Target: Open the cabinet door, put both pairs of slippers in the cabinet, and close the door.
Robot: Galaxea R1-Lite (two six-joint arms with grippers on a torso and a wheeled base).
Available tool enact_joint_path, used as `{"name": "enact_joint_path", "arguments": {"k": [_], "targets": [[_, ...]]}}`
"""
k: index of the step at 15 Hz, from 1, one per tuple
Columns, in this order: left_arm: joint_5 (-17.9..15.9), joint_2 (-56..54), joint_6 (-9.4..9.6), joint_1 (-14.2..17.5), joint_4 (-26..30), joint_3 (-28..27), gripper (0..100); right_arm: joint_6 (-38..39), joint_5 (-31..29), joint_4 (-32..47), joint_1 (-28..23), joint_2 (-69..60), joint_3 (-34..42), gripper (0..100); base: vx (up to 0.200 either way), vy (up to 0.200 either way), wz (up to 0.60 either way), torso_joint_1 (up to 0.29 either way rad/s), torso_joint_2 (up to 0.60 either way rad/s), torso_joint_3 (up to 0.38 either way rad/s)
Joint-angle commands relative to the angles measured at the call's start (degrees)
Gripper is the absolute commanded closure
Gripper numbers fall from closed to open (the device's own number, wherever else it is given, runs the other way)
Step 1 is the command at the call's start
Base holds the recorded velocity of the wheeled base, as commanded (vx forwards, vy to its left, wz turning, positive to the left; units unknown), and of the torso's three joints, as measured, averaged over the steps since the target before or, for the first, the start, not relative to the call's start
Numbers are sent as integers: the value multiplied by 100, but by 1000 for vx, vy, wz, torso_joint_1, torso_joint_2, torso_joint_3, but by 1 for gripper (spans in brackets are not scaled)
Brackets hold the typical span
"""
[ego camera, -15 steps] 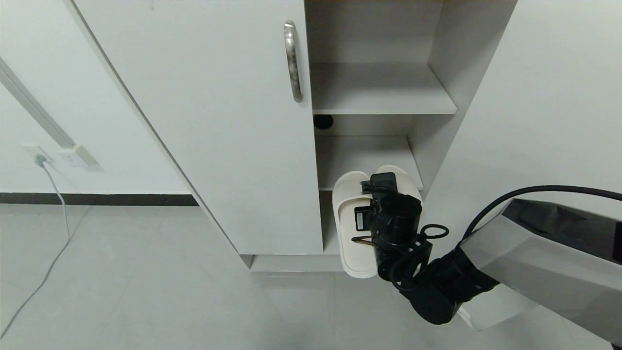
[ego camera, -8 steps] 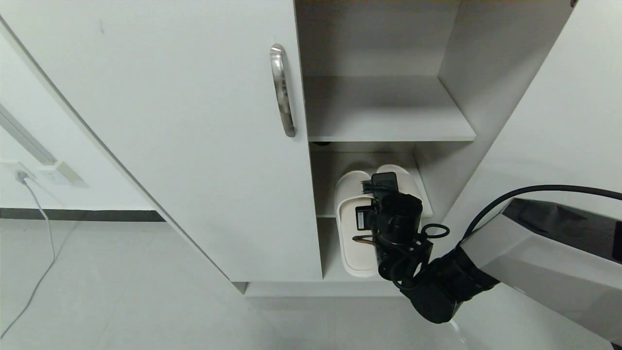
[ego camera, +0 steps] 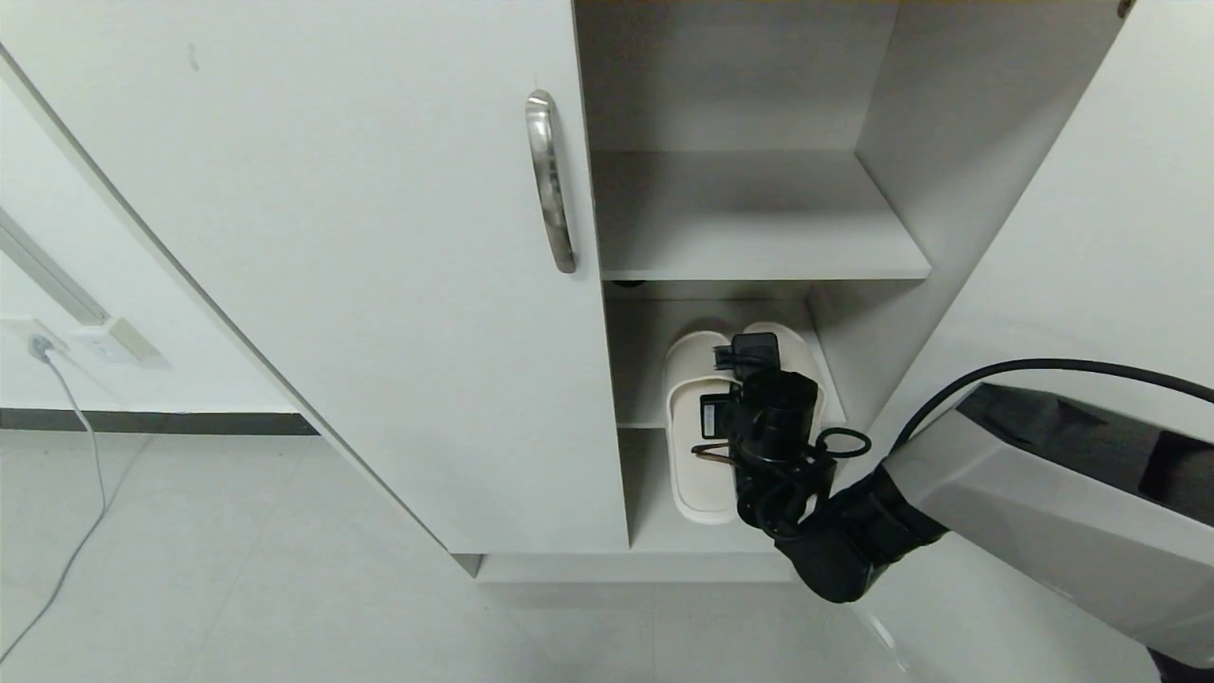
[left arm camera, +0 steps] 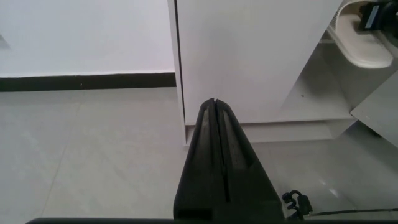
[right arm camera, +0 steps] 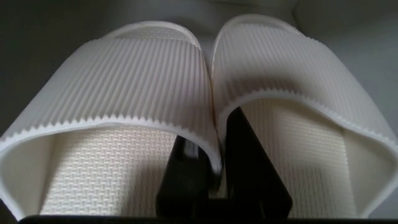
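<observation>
A pair of white slippers (ego camera: pixel 697 455) is held side by side at the open right half of the white cabinet (ego camera: pixel 379 237). My right gripper (ego camera: pixel 749 365) is shut on the slippers, pinching their inner edges together (right arm camera: pixel 208 165). Their toes (right arm camera: pixel 143 74) reach over the lower shelf (ego camera: pixel 645 379), while the heels stick out past its front edge. Whether they rest on it I cannot tell. My left gripper (left arm camera: pixel 214 109) is shut on nothing, low over the floor in front of the cabinet's closed left door, with the slippers (left arm camera: pixel 367 46) farther off.
The left door carries a metal handle (ego camera: pixel 550 180). The right door (ego camera: pixel 1091 237) stands swung open beside my right arm. An upper shelf (ego camera: pixel 749 228) and the cabinet floor (ego camera: pixel 654 517) are bare. A wall socket with a cable (ego camera: pixel 38 346) sits far left.
The camera has moved closer to the cabinet. My right gripper has carried the slippers a little deeper over the lower shelf.
</observation>
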Motion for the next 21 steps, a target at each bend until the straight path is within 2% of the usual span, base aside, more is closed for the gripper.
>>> {"name": "enact_joint_path", "arguments": {"k": [1,4,9,12,21], "targets": [[1,5,-1,8,7,1,100,1,108,136,-170,388,-485,100,0,0,0,0,0,0],[1,5,-10,-1,-2,1,100,1,222,637,-329,503,-1223,100,0,0,0,0,0,0],[1,5,-10,-1,-2,1,100,1,415,1841,-575,933,-2928,100,0,0,0,0,0,0],[1,5,-10,-1,-2,1,100,1,451,2245,-645,1083,-3482,100,0,0,0,0,0,0],[1,5,-10,-1,-2,1,100,1,459,2333,-689,1259,-3676,100,0,0,0,0,0,0]]}}
